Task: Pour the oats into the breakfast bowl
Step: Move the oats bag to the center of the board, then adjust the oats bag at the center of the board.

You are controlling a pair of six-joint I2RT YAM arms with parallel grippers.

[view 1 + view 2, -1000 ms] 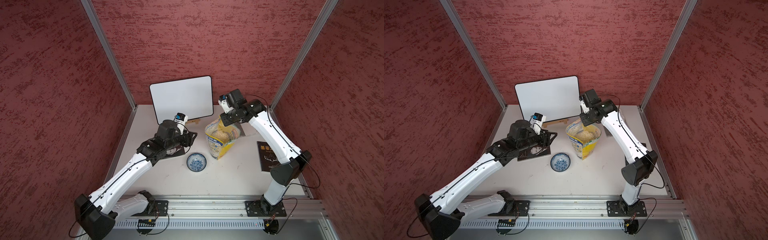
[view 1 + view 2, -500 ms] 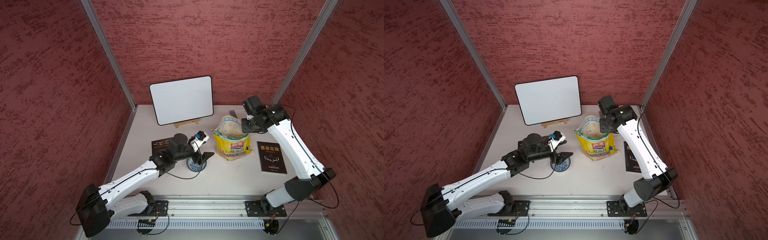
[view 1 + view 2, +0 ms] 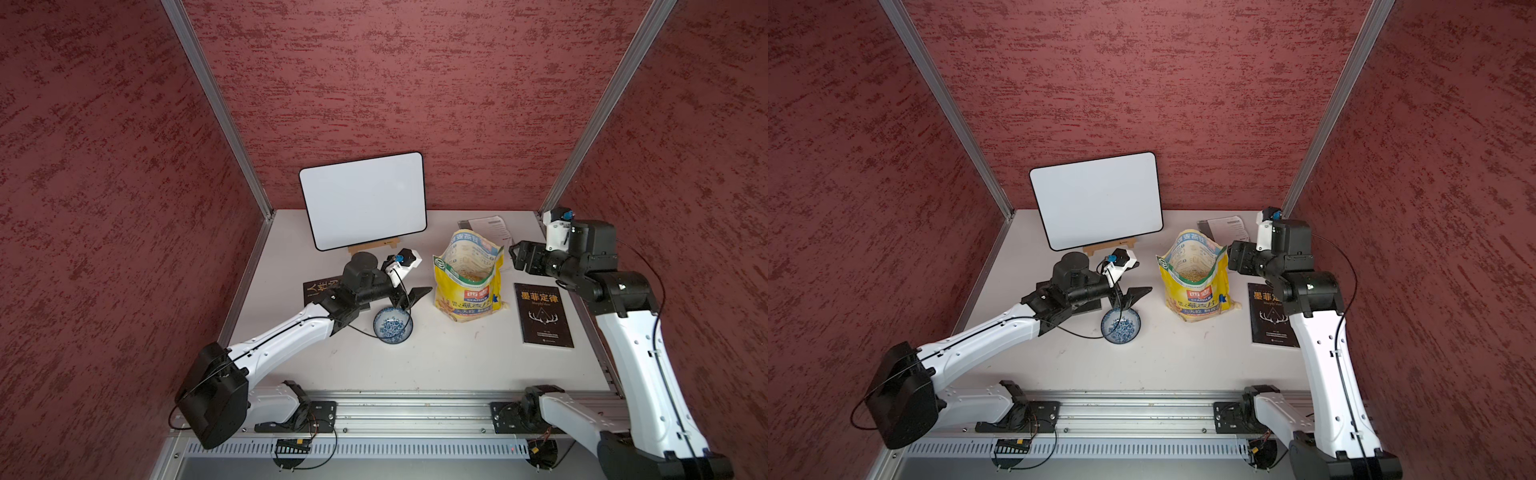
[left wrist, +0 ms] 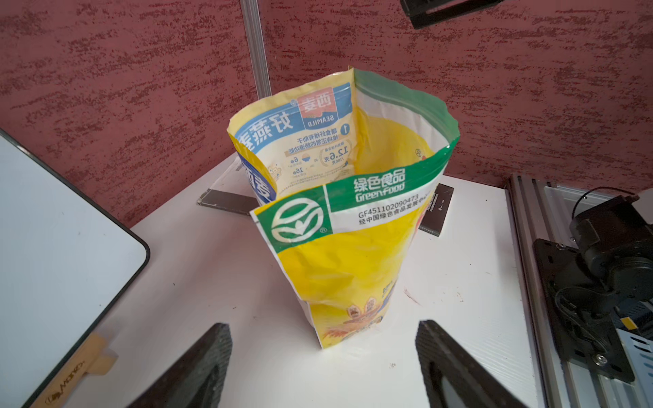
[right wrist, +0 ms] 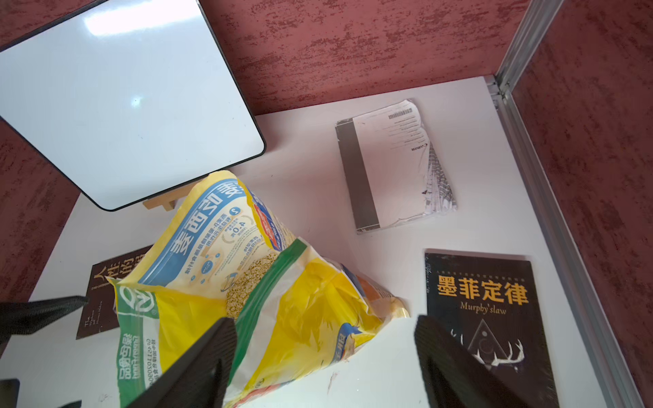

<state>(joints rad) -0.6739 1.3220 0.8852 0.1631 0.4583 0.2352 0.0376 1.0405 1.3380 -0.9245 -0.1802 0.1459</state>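
The left gripper (image 4: 323,356) has its two black fingers spread wide with nothing between them, as the left wrist view shows; in both top views it hangs just above the far rim of the small round white porcelain breakfast bowl (image 3: 392,326) with the blue floral pattern inside, its tips pointing right toward the pouch. The right gripper (image 5: 325,356) is also spread wide and holds nothing; in the right wrist view its fingers frame the table beside the pouch's crumpled lower corner, and in a top view it (image 3: 517,257) sits just right of the pouch's open mouth, apart from it. The large yellow stand-up pouch (image 3: 467,278) with the green-and-white top band stands upright on the table by itself, mouth gaping, between the two grippers, and the pale beige oats (image 5: 247,286) lie inside it at the bottom. The bowl stands to the left of and slightly nearer than the pouch, close to it but not touching; its blue pattern shows and no oats can be made out in it. A dark brown book (image 5: 106,293) lies left of the bowl, partly under the left arm. A black book with orange Chinese lettering (image 3: 542,316) lies flat to the right of the pouch, and a white booklet (image 5: 395,162) lies farther back behind the pouch. A white board with a black rim (image 3: 363,201) leans on a small wooden stand at the far side of the white table (image 3: 436,365).
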